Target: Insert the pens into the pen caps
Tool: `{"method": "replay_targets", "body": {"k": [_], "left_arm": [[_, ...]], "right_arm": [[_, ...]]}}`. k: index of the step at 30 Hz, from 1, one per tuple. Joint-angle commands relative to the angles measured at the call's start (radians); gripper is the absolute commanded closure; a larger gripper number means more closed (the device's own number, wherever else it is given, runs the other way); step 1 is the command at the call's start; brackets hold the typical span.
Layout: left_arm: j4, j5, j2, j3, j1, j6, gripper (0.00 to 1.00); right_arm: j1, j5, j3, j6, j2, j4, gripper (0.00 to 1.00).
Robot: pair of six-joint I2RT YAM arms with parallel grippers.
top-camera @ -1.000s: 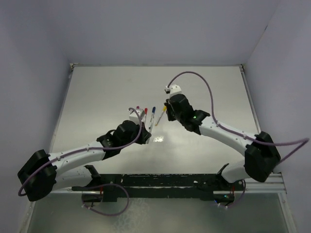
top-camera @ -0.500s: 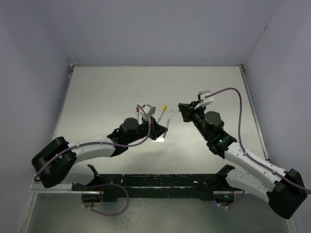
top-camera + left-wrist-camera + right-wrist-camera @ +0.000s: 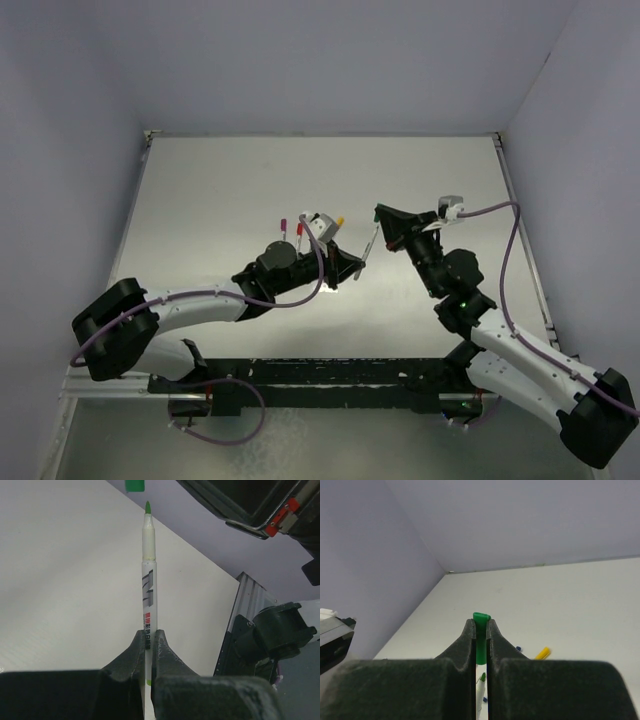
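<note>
Green pen (image 3: 149, 580): held in the air, bare green nib pointing away from the left tool (image 3: 148, 642), whose fingers are pressed together on the lower barrel, so most of the pen sticks out free. Green cap (image 3: 480, 639): pinched between the fingers of the right tool (image 3: 480, 630), with only its end poking out past them. In the left wrist view the cap sits just beyond the nib and slightly to one side, close but apart. Which way the cap's open end faces can't be confirmed.

In the top view, pen and cap meet over the middle of the tabletop (image 3: 220, 190), a bit toward its right edge. A yellow-tipped pen (image 3: 340, 219) and a red-tipped pen (image 3: 283, 222) lie just behind the left arm, on the far-edge side. They are too small to tell whether they are capped.

Step in hand, as judged: final line-up before the push.
- First remove the small sideways offset so the cap mouth and nib share one axis.
- Then close slowly along the barrel line only.
- The grip is far from the nib, so the tip may swing; no side load on it.
- Keep both pinches firm until the cap seats.
</note>
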Motion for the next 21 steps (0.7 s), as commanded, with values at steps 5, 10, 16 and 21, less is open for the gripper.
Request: {"method": "replay_targets", "body": {"k": [5,10,16,21], "left_arm": [[-0.002,-0.055,-0.032,0.050,-0.022,0.063,1.00],[-0.008,-0.064,-0.034,0.043,-0.021,0.059,1.00],[-0.007,-0.063,-0.042,0.039,-0.021,0.055,1.00],[-0.005,-0.060,-0.052,0.040,-0.023,0.058,1.00]], "right_arm": [[-0.002,0.033,-0.016,0.025,-0.030,0.113,1.00],[-0.004,0.036,-0.021,0.026,-0.040,0.112,1.00],[-0.003,0.043,-0.030,0.023,-0.040,0.112,1.00],[-0.003,0.047,-0.039,0.029,-0.029,0.125,1.00]]}}
